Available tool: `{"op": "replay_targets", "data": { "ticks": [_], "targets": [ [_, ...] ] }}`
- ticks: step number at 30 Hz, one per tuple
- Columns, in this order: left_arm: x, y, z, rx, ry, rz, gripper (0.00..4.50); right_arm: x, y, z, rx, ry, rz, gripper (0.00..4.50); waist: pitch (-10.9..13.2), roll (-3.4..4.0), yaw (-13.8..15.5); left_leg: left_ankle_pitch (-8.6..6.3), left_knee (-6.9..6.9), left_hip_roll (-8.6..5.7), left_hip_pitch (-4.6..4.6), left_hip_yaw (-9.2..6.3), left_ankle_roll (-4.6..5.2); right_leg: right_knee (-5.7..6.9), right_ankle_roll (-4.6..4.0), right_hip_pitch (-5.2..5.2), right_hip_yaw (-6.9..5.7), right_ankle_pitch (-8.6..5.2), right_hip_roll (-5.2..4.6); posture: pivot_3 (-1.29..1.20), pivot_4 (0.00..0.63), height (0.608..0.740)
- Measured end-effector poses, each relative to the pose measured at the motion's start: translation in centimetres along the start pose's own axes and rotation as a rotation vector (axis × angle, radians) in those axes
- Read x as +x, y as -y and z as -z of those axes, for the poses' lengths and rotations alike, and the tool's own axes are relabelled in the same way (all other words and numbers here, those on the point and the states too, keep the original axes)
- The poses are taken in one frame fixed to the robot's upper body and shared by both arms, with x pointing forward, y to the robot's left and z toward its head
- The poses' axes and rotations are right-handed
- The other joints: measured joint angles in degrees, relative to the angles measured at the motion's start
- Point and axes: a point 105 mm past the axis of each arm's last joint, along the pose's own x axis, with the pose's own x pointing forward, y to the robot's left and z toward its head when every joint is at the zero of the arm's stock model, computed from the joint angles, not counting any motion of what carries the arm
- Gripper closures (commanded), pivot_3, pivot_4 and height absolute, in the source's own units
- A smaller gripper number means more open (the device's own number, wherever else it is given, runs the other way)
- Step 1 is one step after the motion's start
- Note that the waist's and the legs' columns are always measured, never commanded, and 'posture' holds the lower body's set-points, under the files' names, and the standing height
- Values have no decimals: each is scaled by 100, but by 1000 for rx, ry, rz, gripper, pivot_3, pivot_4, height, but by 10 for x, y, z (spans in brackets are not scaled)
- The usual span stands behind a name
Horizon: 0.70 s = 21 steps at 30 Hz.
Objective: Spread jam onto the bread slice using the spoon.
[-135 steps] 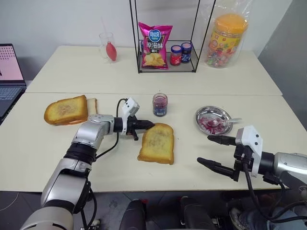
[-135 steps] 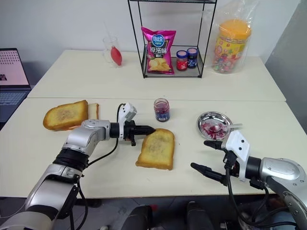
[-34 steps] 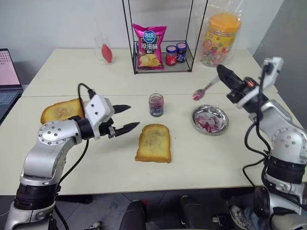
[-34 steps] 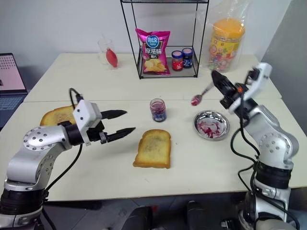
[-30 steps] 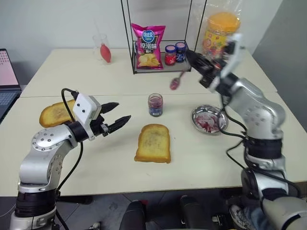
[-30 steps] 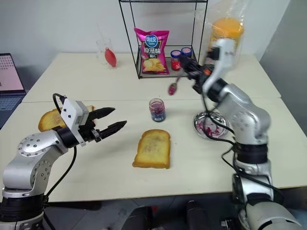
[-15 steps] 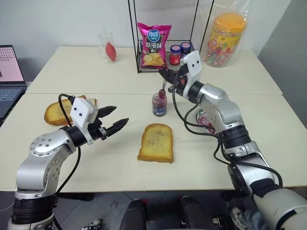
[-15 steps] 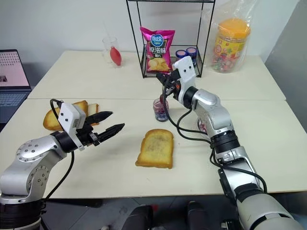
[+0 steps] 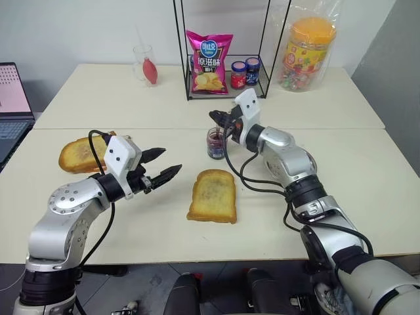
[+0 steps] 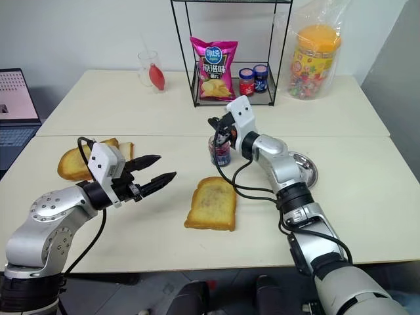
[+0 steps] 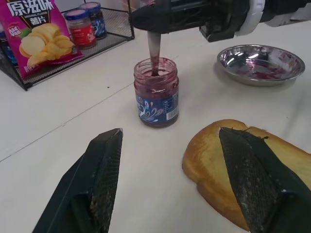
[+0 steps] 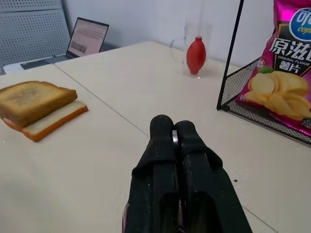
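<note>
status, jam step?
Right gripper shut on spoon, bowl down in jam. Left gripper open, empty. Bread bare, path unobstructed.

Silver spoon point(image 11: 154, 51) stands bowl-down in the dark jam point(image 11: 156, 92), beside golden bread slice point(image 9: 212, 196)

This is looking like a lab or office room; two plain tables point(image 9: 367, 190) are standing together, a laptop point(image 9: 12, 98) is sitting well beyond the left gripper point(image 9: 161, 164), snacks are filling a wire rack point(image 9: 223, 49).
</note>
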Motion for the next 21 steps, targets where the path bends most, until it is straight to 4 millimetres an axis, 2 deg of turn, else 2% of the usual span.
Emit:
{"op": "replay_targets", "data": {
  "ticks": [8,12,21],
  "targets": [
    [0,0,0,6,2,0,1219,3,-7,11,51,-38,-11,4492,0,0,-14,0,0,0,1,-1,0,2,0,0,0,0,0,0,150,740],
    [1,1,0,8,6,4,1219,2,-2,16,199,-58,27,4492,0,0,-14,0,0,0,1,-1,0,2,0,0,0,0,0,0,150,740],
    [5,4,-2,16,13,19,1219,-4,11,21,409,-57,102,4492,0,0,-45,0,-1,1,0,-1,0,2,0,-1,0,0,1,0,150,740]
  ]
}}
